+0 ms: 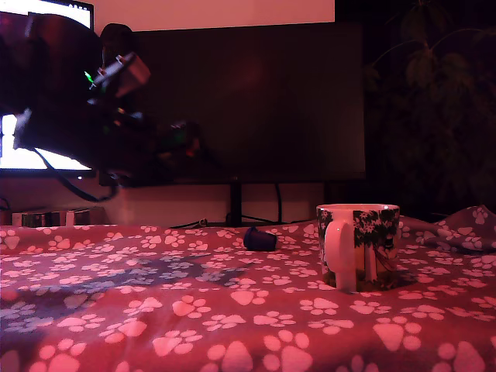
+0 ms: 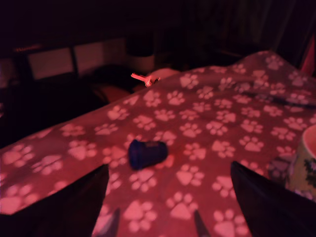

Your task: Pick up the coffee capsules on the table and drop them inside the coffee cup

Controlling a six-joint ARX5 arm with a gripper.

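One dark blue coffee capsule (image 1: 260, 239) lies on its side on the red paw-print table (image 1: 194, 310), in front of the monitor stand. The wrist view shows the same capsule (image 2: 147, 153) tipped over, rim facing away from the mug. The white coffee cup (image 1: 358, 244) with dark leafy print stands upright to the exterior view's right of the capsule, handle facing the camera. Only its edge (image 2: 307, 163) shows in the wrist view. My gripper (image 1: 184, 144) hangs high at the exterior view's left, well above the table. It is open (image 2: 169, 170), with nothing between its dark fingers (image 2: 74, 207).
A large dark monitor (image 1: 248, 101) on a stand (image 1: 235, 203) fills the back. A second lit screen (image 1: 31, 159) is behind the arm. The cloth bunches into a fold (image 1: 465, 225) at the exterior view's far right. A small red object (image 2: 143, 79) lies past the table's edge.
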